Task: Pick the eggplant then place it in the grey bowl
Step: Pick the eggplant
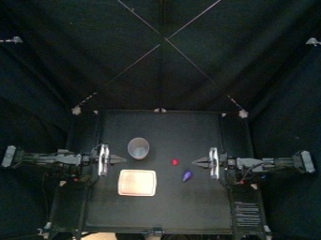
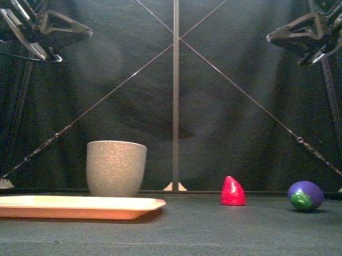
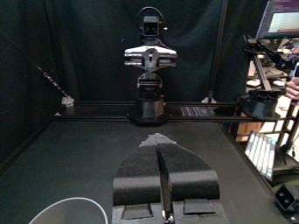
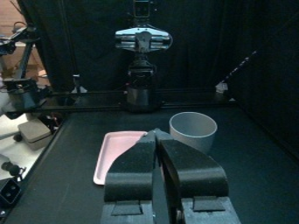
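My 2 tools hang raised at either side of the worktop [image 1: 163, 208], I judge so that the things between them stay clear before any reach begins. My left tool [image 3: 159, 144] has its jaws pressed together with only a thin seam between them, and it grips nothing. My right tool [image 4: 160, 138] is closed the same way and is also empty.

The eggplant [image 1: 187, 175] lies on the worktop near my right tool, below it and a little toward the middle, so that arm suits the pick. Its wrist view does not show the eggplant, which is perhaps hidden under the jaws. The grey bowl [image 2: 116, 167] stands upright farther across, nearer my left tool, with a red toy [image 2: 233, 191] between the bowl and the eggplant. The pink tray [image 2: 80, 207] lies just in front of the bowl.
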